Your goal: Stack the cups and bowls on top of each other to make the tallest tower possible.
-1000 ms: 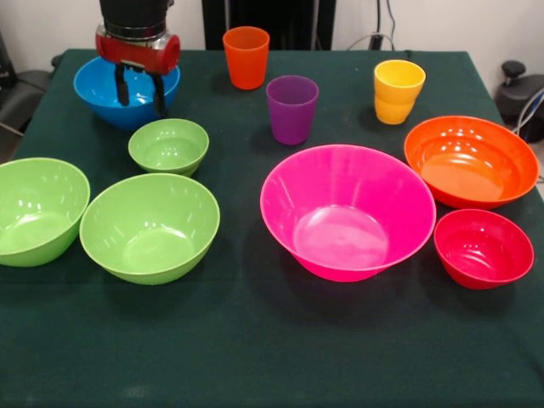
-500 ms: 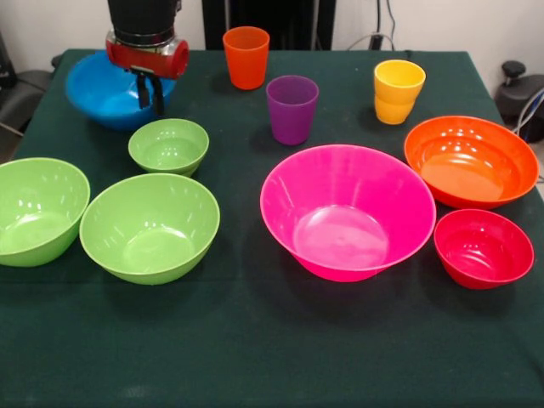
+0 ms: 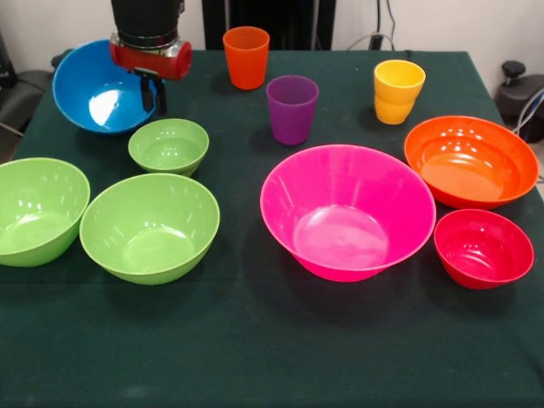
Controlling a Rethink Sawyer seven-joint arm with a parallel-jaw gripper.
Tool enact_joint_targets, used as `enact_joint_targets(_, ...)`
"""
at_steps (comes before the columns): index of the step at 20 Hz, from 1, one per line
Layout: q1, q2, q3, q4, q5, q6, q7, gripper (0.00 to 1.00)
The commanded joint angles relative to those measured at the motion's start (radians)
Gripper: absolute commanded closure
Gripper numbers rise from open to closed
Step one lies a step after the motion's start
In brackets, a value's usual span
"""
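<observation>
where it sat flat, blue bowl (gripper pinching rim) now tilts.

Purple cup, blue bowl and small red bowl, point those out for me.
purple cup (image 3: 291, 115), front view, on its outer side wall.
blue bowl (image 3: 93, 98), front view, on its tilted inner surface.
small red bowl (image 3: 481, 248), front view, on its inside bottom.

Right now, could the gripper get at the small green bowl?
Probably not yet: the gripper is shut on the tilted blue bowl. Otherwise the small green bowl sits open, nothing over it.
</observation>
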Motion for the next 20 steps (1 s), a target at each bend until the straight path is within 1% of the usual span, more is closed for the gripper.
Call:
enact_joint_targets(1, 0.053, 0.051, 0.008, -0.018, -0.061, 0.003, -0.096, 1.0)
enact_joint_targets(6, 0.053, 0.035, 0.004, 0.004, -0.048, 0.016, -0.091, 1.0)
enact_joint_targets(8, 0.062, 0.021, -0.003, 0.007, -0.05, 0.014, -0.081, 1.0)
enact_joint_targets(9, 0.061, -0.009, 0.001, 0.023, -0.037, 0.016, -0.076, 1.0)
enact_joint_targets(11, 0.034, -0.053, 0.029, 0.061, 0.008, 0.045, -0.097, 1.0)
enact_joint_targets(13, 0.018, -0.114, 0.051, 0.1, 0.04, 0.061, -0.113, 1.0)
enact_joint_targets(15, -0.014, -0.156, 0.087, 0.137, 0.083, 0.073, -0.13, 1.0)
enact_joint_targets(20, -0.06, -0.288, 0.148, 0.209, 0.173, 0.116, -0.181, 1.0)
